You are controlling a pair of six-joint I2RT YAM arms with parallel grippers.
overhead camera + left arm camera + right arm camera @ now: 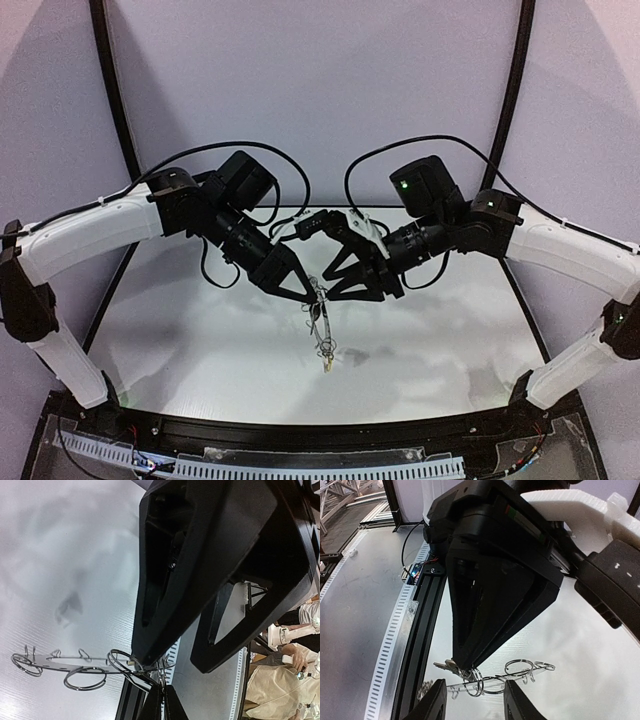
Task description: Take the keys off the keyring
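Note:
The keyring (320, 326) hangs above the table between both grippers, with a small yellow-headed key (327, 366) dangling at its lower end. In the left wrist view it shows edge-on as a flat grey plate (65, 661) fringed with thin wire loops. My left gripper (163, 701) is shut on wire loops at one end of it. In the right wrist view the keys (444, 665) bunch beside the left gripper's tip (465, 666). My right gripper (476, 702) is open, a finger on either side of the keyring (520, 676), not touching it.
The two arms meet tip to tip over the middle of the white table (450, 330). A black rail and a slotted metal strip (395, 640) run along the table's near edge. Cables (290, 185) loop behind both wrists.

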